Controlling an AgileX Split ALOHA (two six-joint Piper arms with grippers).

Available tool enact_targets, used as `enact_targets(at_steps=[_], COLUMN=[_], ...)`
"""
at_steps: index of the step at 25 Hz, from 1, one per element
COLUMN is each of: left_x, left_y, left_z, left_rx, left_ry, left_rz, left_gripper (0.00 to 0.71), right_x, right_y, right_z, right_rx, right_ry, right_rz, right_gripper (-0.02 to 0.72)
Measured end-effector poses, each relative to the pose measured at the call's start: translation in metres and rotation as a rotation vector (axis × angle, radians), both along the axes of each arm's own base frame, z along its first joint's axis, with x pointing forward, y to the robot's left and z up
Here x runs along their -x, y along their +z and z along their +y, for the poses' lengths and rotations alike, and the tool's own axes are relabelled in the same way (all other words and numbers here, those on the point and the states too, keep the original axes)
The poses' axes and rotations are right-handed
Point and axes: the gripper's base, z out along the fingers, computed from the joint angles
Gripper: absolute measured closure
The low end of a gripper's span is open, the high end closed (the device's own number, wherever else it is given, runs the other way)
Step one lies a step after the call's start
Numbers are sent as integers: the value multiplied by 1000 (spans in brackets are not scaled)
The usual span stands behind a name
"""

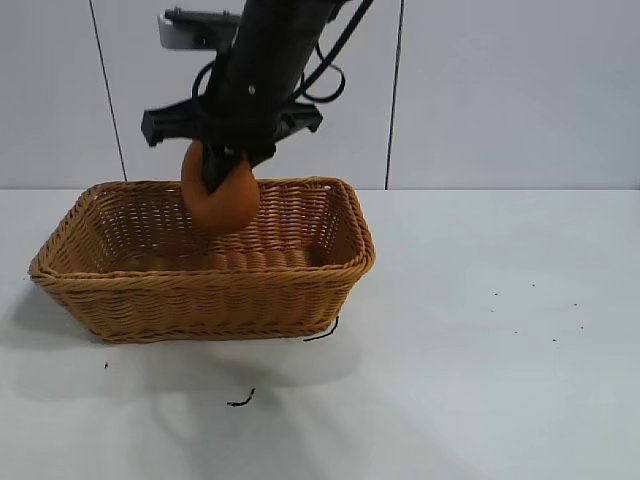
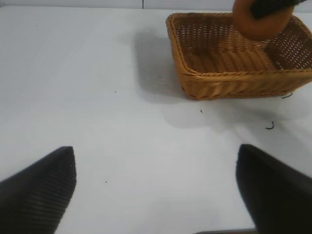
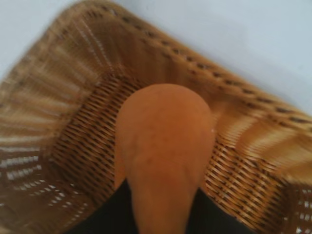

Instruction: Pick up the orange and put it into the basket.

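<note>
The orange [image 1: 222, 200] is gripped in my right gripper [image 1: 222, 172], which hangs just above the inside of the wicker basket [image 1: 200, 275], over its middle-back part. In the right wrist view the orange [image 3: 163, 141] fills the space between the dark fingers [image 3: 117, 214], with the basket's woven floor and walls [image 3: 73, 122] below it. My left gripper [image 2: 156, 190] is open and empty, low over bare table well away from the basket [image 2: 219, 80]. From there I see the orange [image 2: 261, 24] held over the basket by the right gripper [image 2: 273, 6].
The basket stands on a white table [image 1: 480, 350]. Small dark scraps lie in front of the basket [image 1: 240, 400] and at its near corner [image 1: 322, 332]. A pale wall stands behind. The left arm is out of the exterior view.
</note>
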Motion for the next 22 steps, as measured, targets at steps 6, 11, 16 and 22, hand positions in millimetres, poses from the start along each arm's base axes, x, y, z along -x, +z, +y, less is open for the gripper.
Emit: enact_targets(at_steps=[6,11,16,22], left_x=[0,0,0,0], left_y=[0,0,0,0], left_z=[0,0,0,0], left_rx=[0,0,0,0], left_ry=[0,0,0,0], left_rz=[0,0,-1,-1], left_gripper=[71,71,71,71], right_x=[-1,-4,-6,-13], right_y=[-19,-4,22,61], right_z=[1,4,6,-5], right_rx=[18,3,-1,33], right_ry=[-1,3,16,15], right_rz=[32,15,6,-41], right_gripper=[479,64,15,10])
